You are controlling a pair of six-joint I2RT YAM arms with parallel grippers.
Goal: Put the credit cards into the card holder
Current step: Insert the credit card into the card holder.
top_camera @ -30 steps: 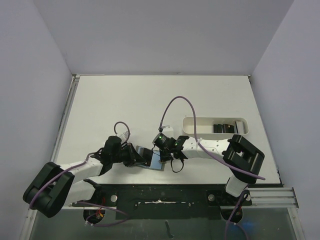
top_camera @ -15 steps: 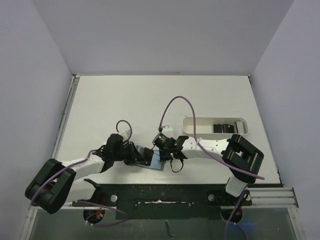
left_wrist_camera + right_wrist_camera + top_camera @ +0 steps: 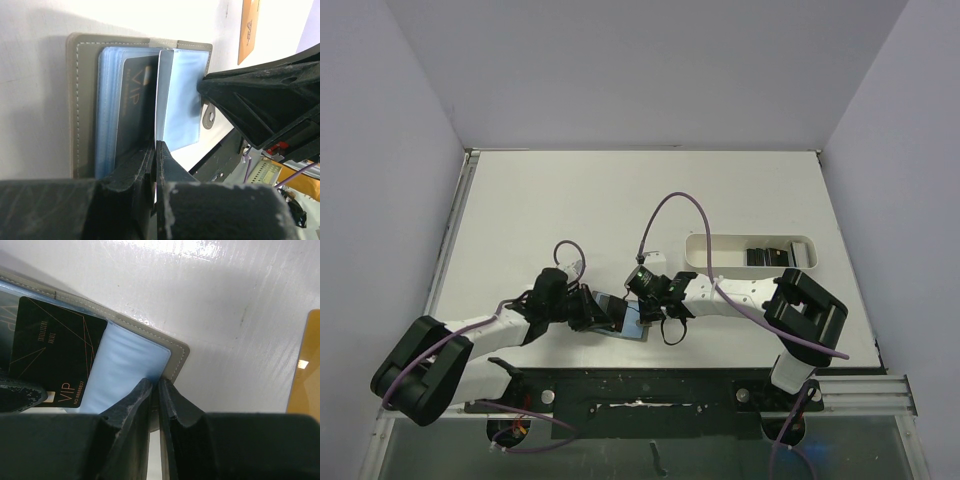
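The card holder (image 3: 631, 322) lies open near the table's front edge, between both grippers. In the left wrist view its grey-olive cover (image 3: 82, 100) frames light blue pockets, and a black credit card (image 3: 132, 105) marked VIP sits in one of them. My left gripper (image 3: 156, 147) is shut on another black VIP card that stands up from the holder. My right gripper (image 3: 159, 385) is shut on the corner of the holder's grey cover (image 3: 176, 357), next to the same black card (image 3: 50, 350). More dark credit cards (image 3: 768, 256) lie in the white tray.
The white oblong tray (image 3: 700, 246) sits right of centre behind the right arm. An orange card lies on the table beside the holder (image 3: 305, 370), also in the left wrist view (image 3: 248, 27). The right gripper's black body (image 3: 265, 95) crowds the holder's right side.
The left arm has shifted slightly right toward the card holder. The right arm and the holder have stayed put.
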